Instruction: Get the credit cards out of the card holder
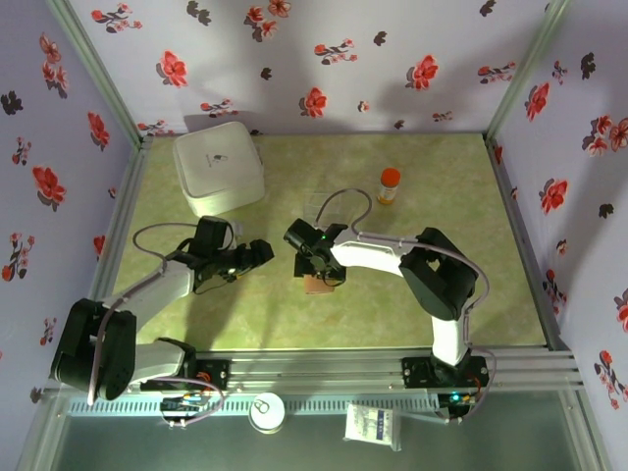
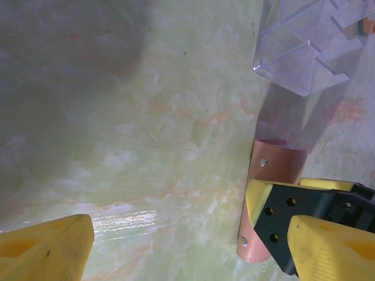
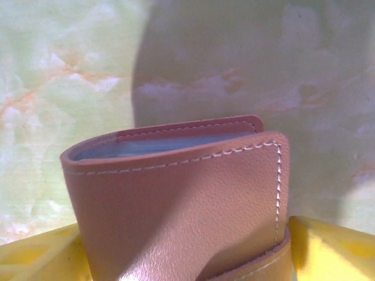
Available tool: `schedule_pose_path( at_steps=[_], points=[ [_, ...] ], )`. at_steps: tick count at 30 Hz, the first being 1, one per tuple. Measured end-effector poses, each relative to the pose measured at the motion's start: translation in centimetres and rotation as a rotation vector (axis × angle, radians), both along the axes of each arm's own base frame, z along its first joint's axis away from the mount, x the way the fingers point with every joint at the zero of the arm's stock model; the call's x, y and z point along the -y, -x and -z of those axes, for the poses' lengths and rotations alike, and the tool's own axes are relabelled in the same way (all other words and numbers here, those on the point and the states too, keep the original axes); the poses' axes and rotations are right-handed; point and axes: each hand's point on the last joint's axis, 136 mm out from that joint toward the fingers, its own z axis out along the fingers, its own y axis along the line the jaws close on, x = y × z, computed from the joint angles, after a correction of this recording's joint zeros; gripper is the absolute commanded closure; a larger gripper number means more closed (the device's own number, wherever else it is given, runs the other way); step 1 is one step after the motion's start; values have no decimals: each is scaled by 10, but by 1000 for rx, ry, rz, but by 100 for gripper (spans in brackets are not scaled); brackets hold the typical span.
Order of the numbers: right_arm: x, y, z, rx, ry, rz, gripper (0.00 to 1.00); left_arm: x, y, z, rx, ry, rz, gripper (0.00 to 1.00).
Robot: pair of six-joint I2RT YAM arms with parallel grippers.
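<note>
folded card holder point(image 3: 176, 199), long axis seemingly toward the clear box point(image 2: 304, 47), flanked by right gripper point(image 1: 316, 275), grip undeterminable; left gripper point(image 2: 187, 249) spread wide alongside.

Card holder point(image 2: 275, 167) near clear box point(image 2: 310, 50)

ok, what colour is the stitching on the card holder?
Off-white, against the tan-brown card holder. The right wrist view shows it best.
</note>
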Motion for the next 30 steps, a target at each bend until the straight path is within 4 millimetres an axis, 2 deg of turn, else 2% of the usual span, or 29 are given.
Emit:
schedule_pose_path(
  at_steps=[4, 7, 13, 15, 19, 21, 24, 26, 30],
  points=[
    [3, 0, -13, 10, -7, 1, 12, 7, 3, 3, -12, -5, 23, 17],
    [7, -1, -33, 39, -26, 1, 13, 16, 3, 2, -15, -4, 47, 21],
    [19, -6, -77, 114, -80, 7, 17, 40, -1, 1, -22, 5, 91, 38],
    [25, -6, -83, 122, -87, 5, 18, 49, -2, 2, -29, 8, 107, 50],
    [31, -2, -80, 107, -62, -12, 24, 66, -4, 3, -28, 28, 125, 72],
    [34, 2, -74, 91, -48, -34, 34, 75, -4, 5, -37, 45, 127, 85],
    [34, 7, -68, 66, -45, -65, 45, 80, -4, 11, -51, 54, 129, 98],
    [32, 9, -65, 55, -45, -80, 51, 82, -5, 12, -53, 61, 123, 100],
    [28, 11, -49, 10, -20, -108, 53, 83, -7, 11, -43, 79, 112, 100]
  ],
)
